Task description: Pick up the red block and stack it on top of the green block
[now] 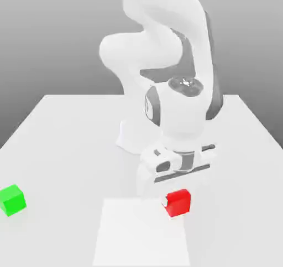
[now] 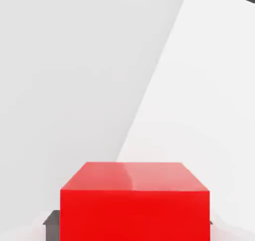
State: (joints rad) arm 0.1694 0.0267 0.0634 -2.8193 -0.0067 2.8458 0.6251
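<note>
The red block (image 1: 178,203) sits low near the front of the white table, right under the arm's hand. My gripper (image 1: 177,204) reaches down over it, its fingers pressing the block's two sides. In the hand view the red block (image 2: 133,202) looms close, with dark finger pads (image 2: 51,224) tight against its side faces, so the gripper (image 2: 132,227) is shut on it. Whether the block touches the table I cannot tell. The green block (image 1: 12,199) stands alone far off at the exterior view's left, near the table's edge.
The arm's white base (image 1: 132,139) rises at the table's middle, behind the red block. A paler rectangular patch (image 1: 141,233) lies on the table (image 1: 66,144) at the front, between the two blocks. Open tabletop separates red from green.
</note>
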